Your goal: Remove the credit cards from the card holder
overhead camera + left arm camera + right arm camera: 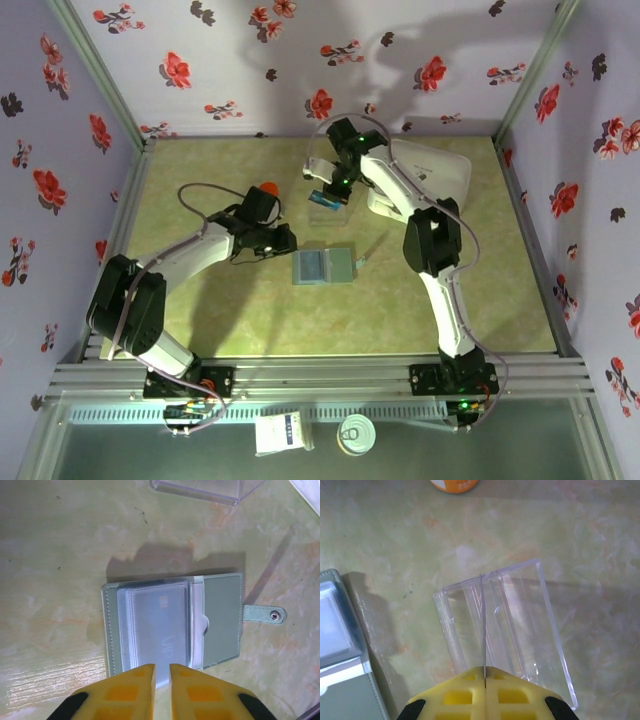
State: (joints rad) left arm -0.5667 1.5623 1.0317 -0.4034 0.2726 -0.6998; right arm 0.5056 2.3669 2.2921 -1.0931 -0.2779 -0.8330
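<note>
One credit card [323,198] in right tool [484,672]; card holder [222,620] apart.

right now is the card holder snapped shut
No, the card holder lies open flat, its clear sleeves showing and its snap strap sticking out unfastened.

A clear plastic stand [505,625] sits on the mottled green tabletop [200,310], at about 12 o'clock from the table's centre in the top view. A large white lidded box [435,170] lies at 1 o'clock, near the stand. A round orange object [268,189] is at 11 o'clock. Lilac walls [240,60] with red flowers enclose 3 sides. Past the near rail [320,375], at 6 o'clock, lie 1 white packet [279,433] and 1 round tin [355,435].
</note>
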